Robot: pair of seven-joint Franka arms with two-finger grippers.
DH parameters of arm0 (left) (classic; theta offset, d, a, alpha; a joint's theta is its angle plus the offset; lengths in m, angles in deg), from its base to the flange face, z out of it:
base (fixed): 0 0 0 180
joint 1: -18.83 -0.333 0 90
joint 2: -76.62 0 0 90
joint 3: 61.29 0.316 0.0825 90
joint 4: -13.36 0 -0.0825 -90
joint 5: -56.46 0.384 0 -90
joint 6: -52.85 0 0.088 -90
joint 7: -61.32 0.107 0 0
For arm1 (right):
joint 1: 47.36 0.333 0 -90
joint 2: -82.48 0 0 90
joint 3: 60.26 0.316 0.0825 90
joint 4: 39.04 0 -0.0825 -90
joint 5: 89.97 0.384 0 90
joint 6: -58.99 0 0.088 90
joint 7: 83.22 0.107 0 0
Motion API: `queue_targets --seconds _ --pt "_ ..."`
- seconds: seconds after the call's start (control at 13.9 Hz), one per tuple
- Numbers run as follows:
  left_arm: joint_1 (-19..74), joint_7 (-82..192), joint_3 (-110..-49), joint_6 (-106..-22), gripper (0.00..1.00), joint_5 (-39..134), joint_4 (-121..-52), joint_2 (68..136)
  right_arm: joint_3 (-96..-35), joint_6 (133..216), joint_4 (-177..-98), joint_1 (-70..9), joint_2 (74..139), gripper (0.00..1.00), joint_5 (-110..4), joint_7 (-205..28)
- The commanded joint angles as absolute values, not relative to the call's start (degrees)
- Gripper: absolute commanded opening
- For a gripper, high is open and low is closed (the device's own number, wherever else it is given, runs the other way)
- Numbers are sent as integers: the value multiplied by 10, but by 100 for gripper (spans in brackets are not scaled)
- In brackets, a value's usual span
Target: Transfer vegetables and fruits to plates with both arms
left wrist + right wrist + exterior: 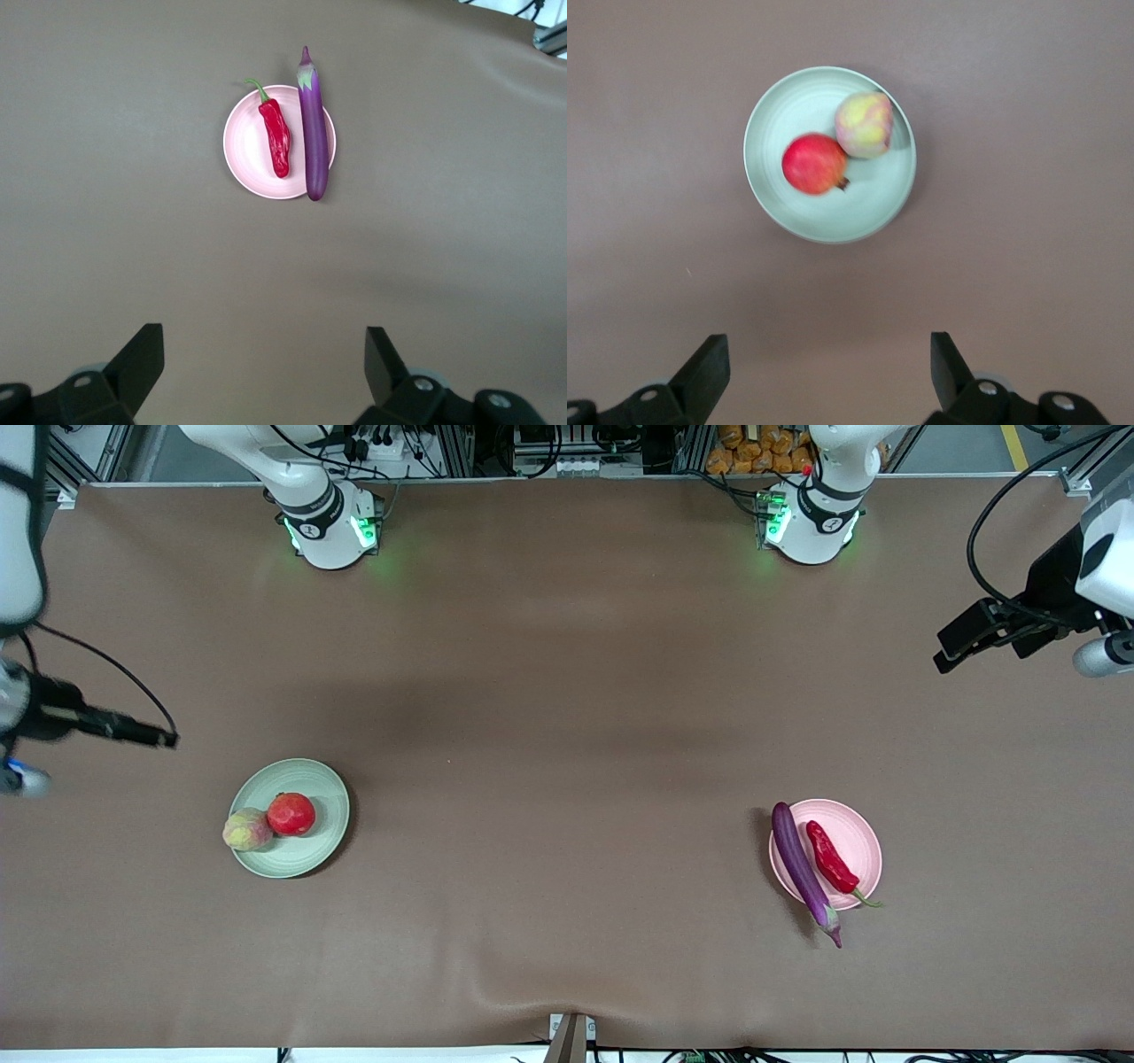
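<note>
The pale green plate (310,852) holds the red pomegranate (291,813) and the yellowish-pink peach (247,829), which sits at its rim. The pale pink plate (858,831) holds the red chili (831,857); the purple eggplant (803,871) lies along its edge, its stem end hanging over onto the table. My left gripper (955,648) is open and empty, raised over bare table at the left arm's end. My right gripper (152,735) is open and empty, raised at the right arm's end. The left wrist view shows the pink plate (246,150), chili (277,137) and eggplant (312,124). The right wrist view shows the green plate (833,217), pomegranate (814,164) and peach (865,124).
A brown cloth covers the whole table. The two arm bases (330,531) (808,522) stand along the edge farthest from the front camera. A small metal bracket (570,1036) sits at the nearest edge.
</note>
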State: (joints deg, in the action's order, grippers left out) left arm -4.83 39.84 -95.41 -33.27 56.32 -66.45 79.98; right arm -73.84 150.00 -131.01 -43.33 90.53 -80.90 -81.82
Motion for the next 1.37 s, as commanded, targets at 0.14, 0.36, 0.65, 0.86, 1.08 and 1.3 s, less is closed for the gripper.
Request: queue_targets --seconds 0.14,0.36,0.65,0.86,1.08,1.3 --pt "-60 420 -955 -312 100 541 -679 772 -721 1408 -1312 -426 799 100 -851 -844" --pt "19 424 -877 -301 100 541 -680 768 -633 1349 -1291 -501 785 100 -857 -838" --pt "174 425 -722 -288 100 541 -685 760 -632 1364 -1288 -504 785 100 -858 -837" --pt "241 430 -650 -287 100 540 -694 753 -631 1384 -1293 -504 787 100 -857 -836" --pt "288 451 -594 -279 100 540 -697 752 -631 1390 -1294 -501 788 100 -858 -827" --pt "291 451 -594 -272 100 540 -712 741 -631 1386 -1294 -501 789 100 -858 -820"
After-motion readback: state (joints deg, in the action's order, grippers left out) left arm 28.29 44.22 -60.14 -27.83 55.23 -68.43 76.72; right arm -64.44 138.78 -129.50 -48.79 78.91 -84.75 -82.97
